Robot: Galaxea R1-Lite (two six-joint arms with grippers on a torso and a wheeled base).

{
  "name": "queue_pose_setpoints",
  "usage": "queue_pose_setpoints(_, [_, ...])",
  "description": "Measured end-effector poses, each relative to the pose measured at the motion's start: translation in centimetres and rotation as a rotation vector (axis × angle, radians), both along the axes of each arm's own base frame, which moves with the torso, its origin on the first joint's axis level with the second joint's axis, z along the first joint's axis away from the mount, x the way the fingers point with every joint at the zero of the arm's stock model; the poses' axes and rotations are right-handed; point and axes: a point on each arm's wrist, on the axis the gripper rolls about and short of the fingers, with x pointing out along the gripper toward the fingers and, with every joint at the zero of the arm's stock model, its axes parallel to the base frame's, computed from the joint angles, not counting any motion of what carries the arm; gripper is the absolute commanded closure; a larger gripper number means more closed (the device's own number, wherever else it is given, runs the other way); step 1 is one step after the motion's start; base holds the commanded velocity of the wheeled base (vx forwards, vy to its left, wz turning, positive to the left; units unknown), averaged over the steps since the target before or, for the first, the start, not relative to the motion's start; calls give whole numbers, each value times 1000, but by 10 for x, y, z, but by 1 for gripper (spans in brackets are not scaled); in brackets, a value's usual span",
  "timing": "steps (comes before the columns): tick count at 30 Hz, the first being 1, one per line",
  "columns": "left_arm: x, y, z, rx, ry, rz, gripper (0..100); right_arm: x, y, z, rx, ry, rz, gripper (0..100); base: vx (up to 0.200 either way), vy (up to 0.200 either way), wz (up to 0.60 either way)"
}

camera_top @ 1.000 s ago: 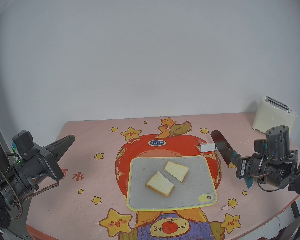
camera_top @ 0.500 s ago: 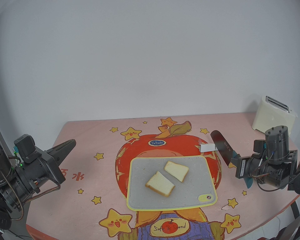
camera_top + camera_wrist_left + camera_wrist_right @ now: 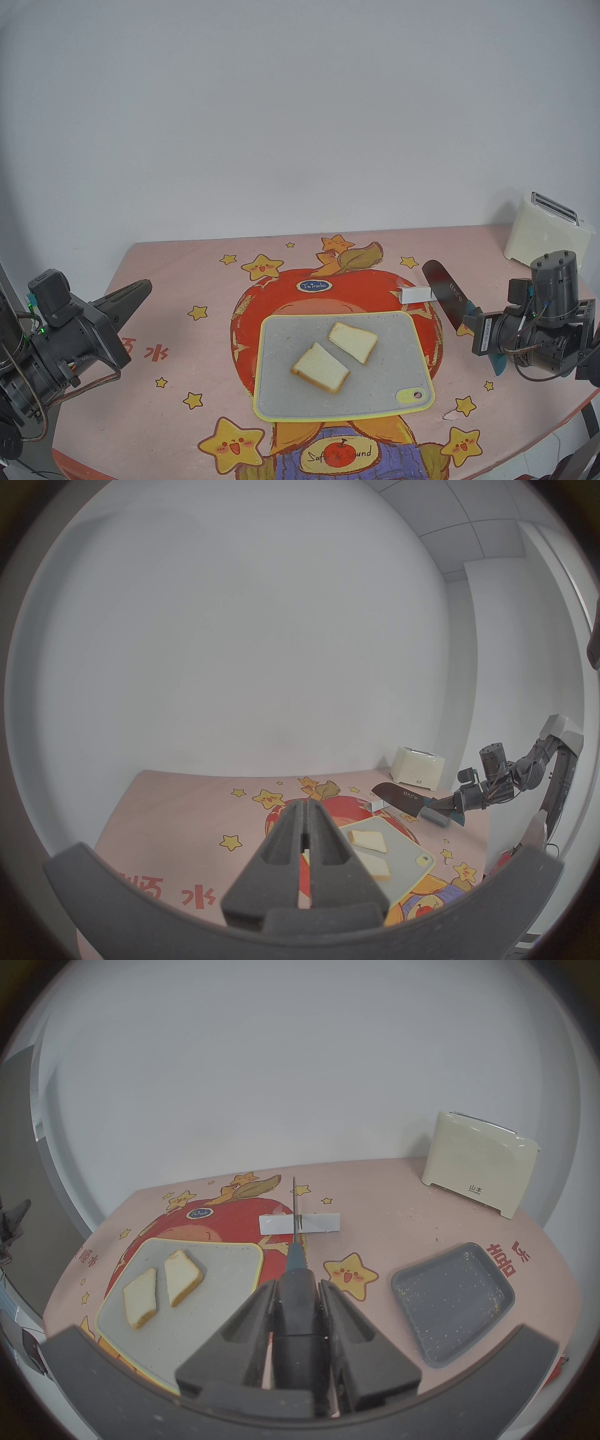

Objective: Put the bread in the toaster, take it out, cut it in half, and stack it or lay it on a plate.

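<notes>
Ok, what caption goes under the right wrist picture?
The right gripper holds a knife beside the cutting board with two bread halves; gray tray and toaster wait nearby.

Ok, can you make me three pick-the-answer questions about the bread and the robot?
1. Where are the bread pieces? A in a bowl; B on the cutting board; C on the floor.
2. How many bread pieces are there? A one; B two; C four.
3. What is the right gripper doing? A it is open; B it holds bread; C it is shut on the knife.
Answers: 1 B, both lie on the grey board. 2 B, two pieces lie side by side. 3 C, it clamps the knife's handle.
</notes>
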Motion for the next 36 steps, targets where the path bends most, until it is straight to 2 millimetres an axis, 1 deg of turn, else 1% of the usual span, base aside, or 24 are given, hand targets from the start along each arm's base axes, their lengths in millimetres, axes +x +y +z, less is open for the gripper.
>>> queue_pose_setpoints(22, [-1,0,-2,6,8,-1,100,0,0,0,-1,1,0,100,0,0,0])
queue_pose_setpoints(36, [-1,0,-4,25,6,-2,100,-4,0,-6,-22,30,11,100,0,0,0])
